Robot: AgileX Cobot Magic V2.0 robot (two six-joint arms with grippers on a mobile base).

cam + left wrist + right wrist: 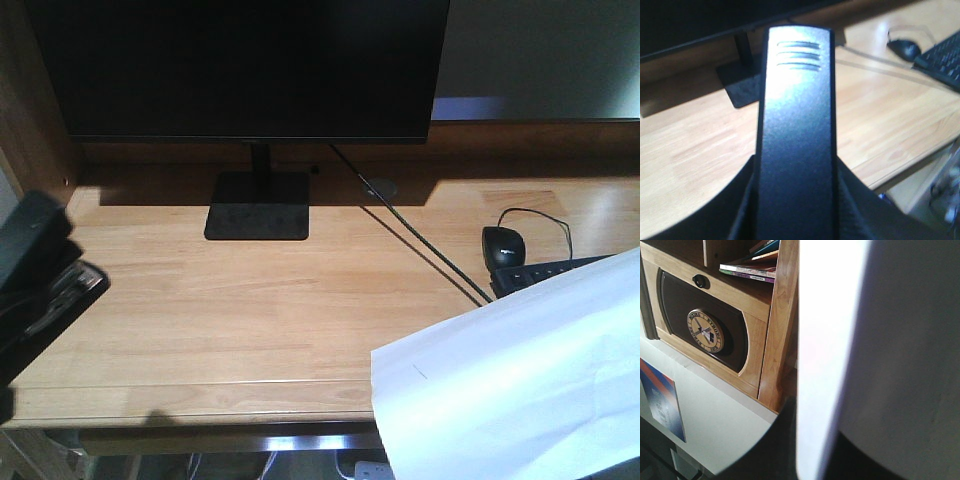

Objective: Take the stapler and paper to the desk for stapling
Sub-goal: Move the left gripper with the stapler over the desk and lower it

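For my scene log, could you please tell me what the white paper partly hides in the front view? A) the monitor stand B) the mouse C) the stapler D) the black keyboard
D: the paper overlaps the near side of the black keyboard, while the mouse beside it shows whole.

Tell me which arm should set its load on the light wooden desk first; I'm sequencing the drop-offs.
Left, probably. It holds the small black stapler above bare planks of the desk. The right arm's large white paper sheet overhangs the front right corner beside the black keyboard, so needs repositioning.
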